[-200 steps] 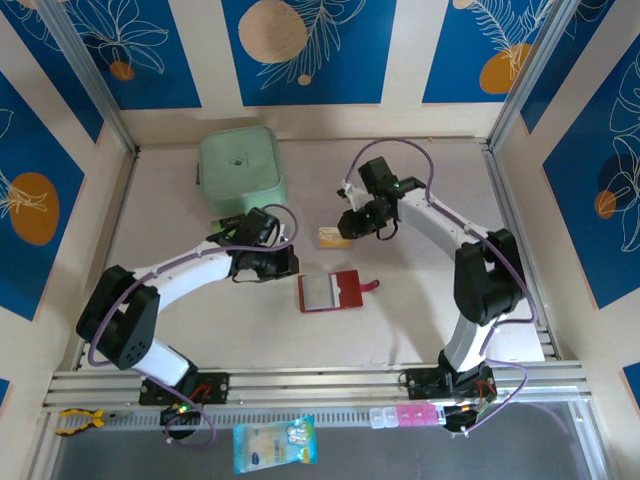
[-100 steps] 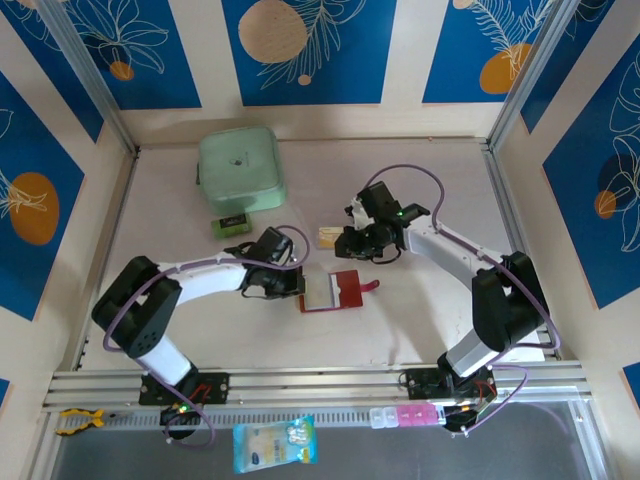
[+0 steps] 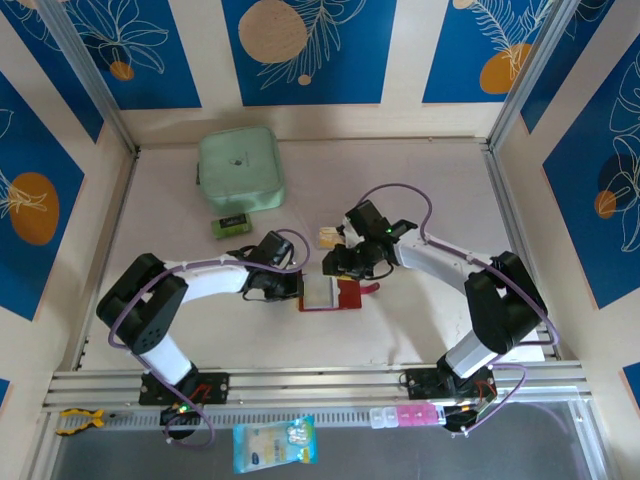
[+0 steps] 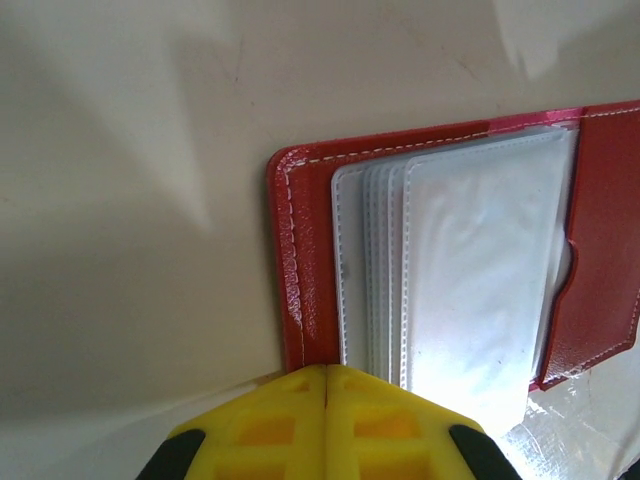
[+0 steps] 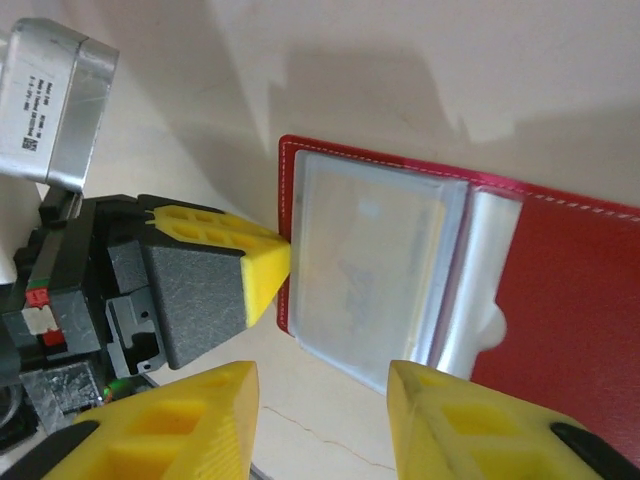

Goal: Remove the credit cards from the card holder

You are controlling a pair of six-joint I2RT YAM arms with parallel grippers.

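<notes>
The dark-red card holder (image 3: 349,293) lies open on the table, its clear sleeves (image 3: 317,292) fanned to the left. My left gripper (image 3: 298,287) is shut, its yellow tip (image 4: 327,372) pressing on the holder's left edge (image 4: 298,250) beside the sleeves (image 4: 470,270). My right gripper (image 5: 320,395) hovers open just above the sleeves (image 5: 370,260) with nothing between its fingers; in the top view it (image 3: 336,266) stands over the holder's far edge. A pale card shows faintly inside the top sleeve. One tan credit card (image 3: 327,237) lies on the table behind the holder.
A mint-green square zip case (image 3: 240,170) sits at the back left, and a small green-and-black block (image 3: 231,225) lies in front of it. The left gripper's tip (image 5: 265,265) sits close to my right fingers. Walls enclose the table on three sides.
My right gripper has come down and forward from beside the tan card to over the holder, and its jaws have opened. My left gripper came down onto the holder's left edge.
</notes>
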